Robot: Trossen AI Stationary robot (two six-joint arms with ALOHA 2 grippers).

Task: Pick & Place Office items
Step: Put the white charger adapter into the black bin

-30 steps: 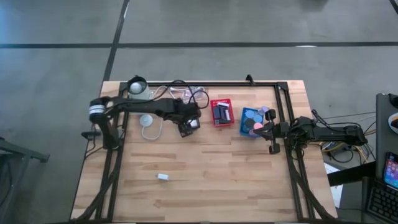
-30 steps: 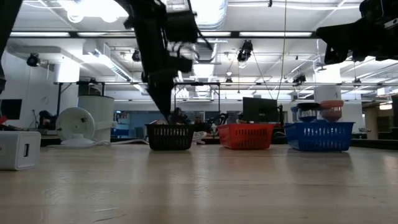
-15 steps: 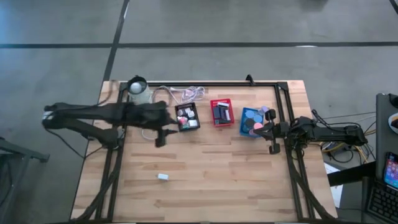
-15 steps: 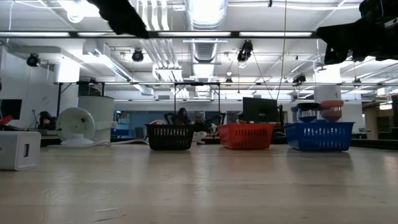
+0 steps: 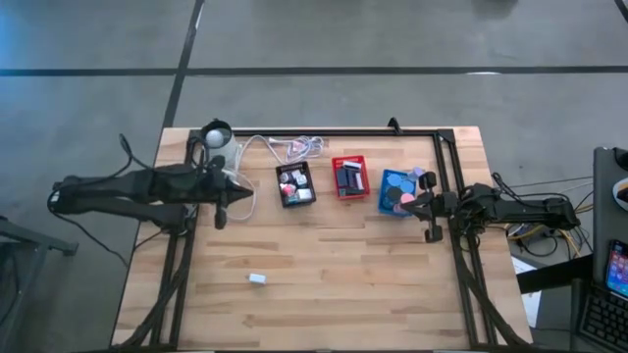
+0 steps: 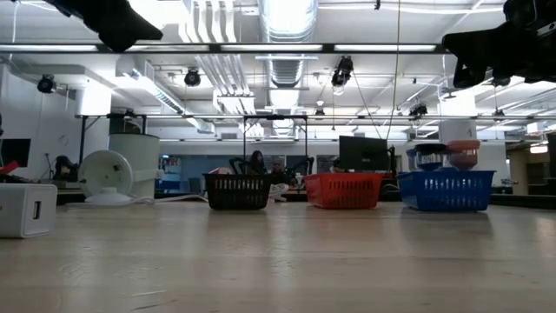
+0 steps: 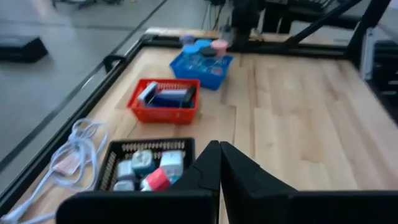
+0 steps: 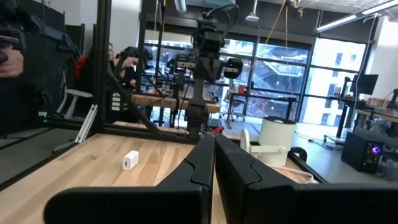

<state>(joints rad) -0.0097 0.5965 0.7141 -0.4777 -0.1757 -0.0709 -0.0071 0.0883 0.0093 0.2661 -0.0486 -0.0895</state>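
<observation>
Three mesh trays stand in a row along the far part of the table — a black tray on the left, a red tray in the middle, a blue tray on the right. The office items are sorted among them: white, teal and pink blocks lie in the black tray, small dark rectangles in the red one, and blue and pink round rolls in the blue one, with a lavender roll at its far right corner. One white block lies alone on the bare wood, near the front and left of centre, well apart from the trays.

The left gripper hangs above the table's left side, left of the black tray, its fingers pressed together and holding nothing. The right gripper waits at the right edge, just beside the blue tray — its fingers likewise closed and empty.

A white coiled cable lies at the far edge behind the black tray, and a white round lamp stands at the far left corner.
</observation>
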